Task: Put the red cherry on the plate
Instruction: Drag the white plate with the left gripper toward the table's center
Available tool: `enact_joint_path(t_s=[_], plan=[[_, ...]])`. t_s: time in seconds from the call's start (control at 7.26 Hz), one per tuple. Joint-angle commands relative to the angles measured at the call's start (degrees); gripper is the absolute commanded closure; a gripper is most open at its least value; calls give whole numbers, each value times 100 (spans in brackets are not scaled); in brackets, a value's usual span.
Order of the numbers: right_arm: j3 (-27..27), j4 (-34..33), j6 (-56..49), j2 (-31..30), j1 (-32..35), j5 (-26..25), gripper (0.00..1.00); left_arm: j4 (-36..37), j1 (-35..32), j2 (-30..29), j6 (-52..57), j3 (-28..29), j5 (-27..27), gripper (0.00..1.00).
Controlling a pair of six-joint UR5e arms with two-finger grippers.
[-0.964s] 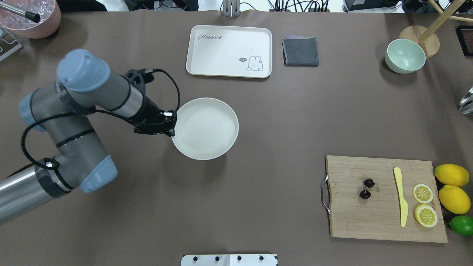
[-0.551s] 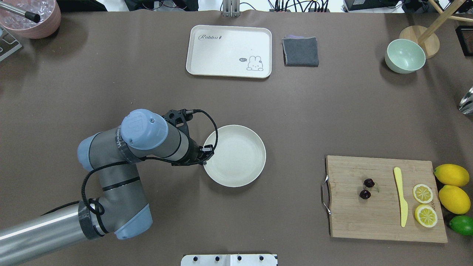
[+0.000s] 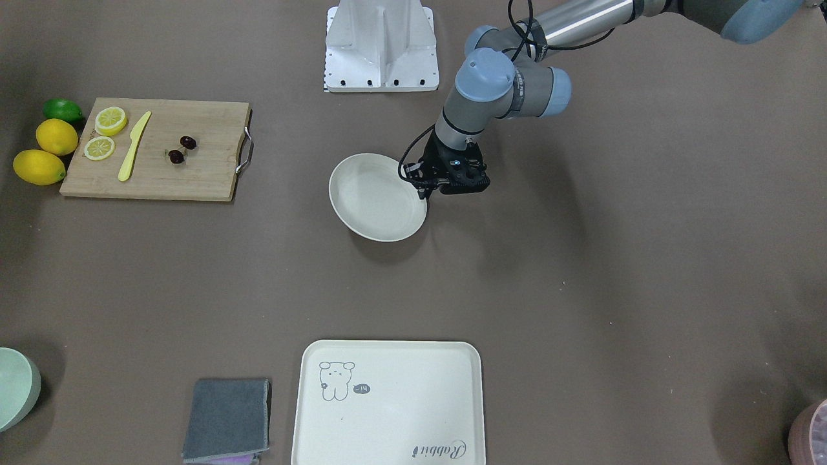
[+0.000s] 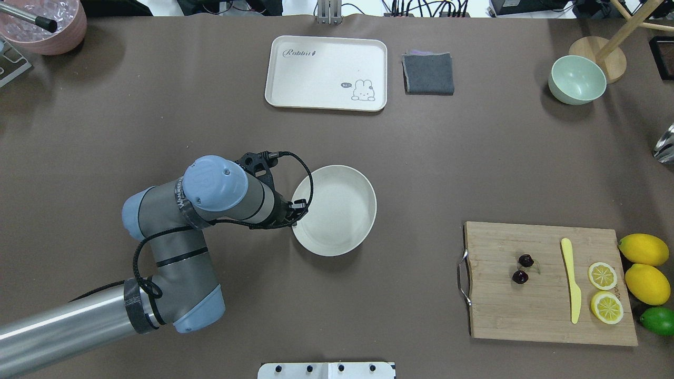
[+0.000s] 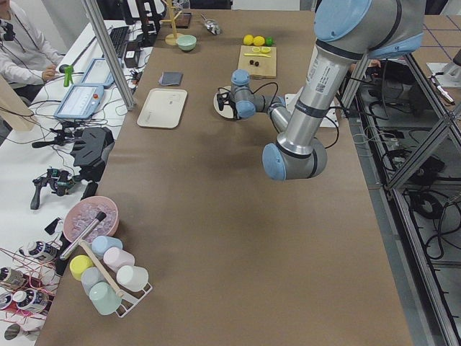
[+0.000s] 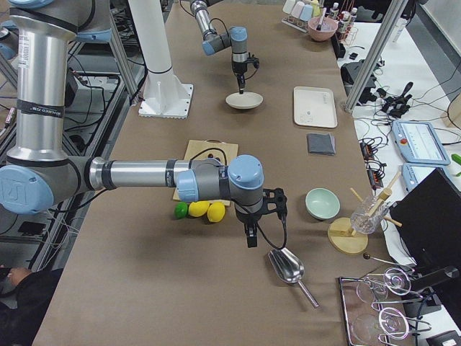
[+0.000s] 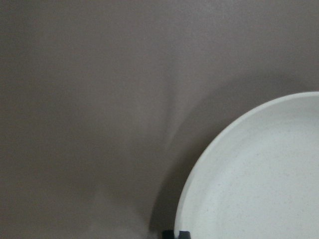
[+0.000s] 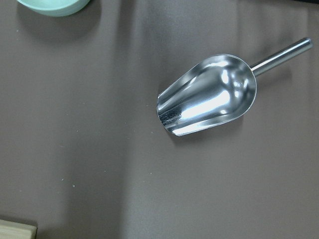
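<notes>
— So, how far along is it?
— Barely begun. The red cherry (image 4: 525,260) pair lies on the wooden cutting board (image 4: 532,316) at the lower right of the overhead view, with nothing touching it. The plate (image 4: 342,210) is bare.
— Where is the plate?
— Mid-frame, well apart from the board. The left gripper (image 4: 296,213) is clamped on its left rim. The front-facing view shows a shadow beneath, so it looks lifted and slightly tilted (the wrist camera shows little beyond the rim).
— The arm's pose?
— Folded at the elbow, forearm entering from the lower left, wrist aimed down at the rim.
— The other one?
— The right gripper (image 6: 249,236) hangs near a metal scoop (image 8: 209,94), far from the cherries. Whether its fingers are apart or closed cannot be told.
— What remains?
— Likely setting the plate down, then fetching and placing the cherries.
</notes>
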Motion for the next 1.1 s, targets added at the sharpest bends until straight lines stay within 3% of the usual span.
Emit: enact_joint_path(t_s=[0.0,0.14,0.28,0.69,0.96], plan=[[-20,3,0,13,0,0,0,-151,-286,-93,210,238,-21,100],[-20,-6,0,13,0,0,0,-160,-296,-128,221,212,-30,35],[-20,-6,0,13,0,0,0,-169,-296,-137,221,159,-65,1],[-11,-6,0,4,0,44,0,-47,-627,20,230,-304,-887,1],[15,-163,0,13,0,122,0,304,-1600,599,474,-1034,-2003,1]])
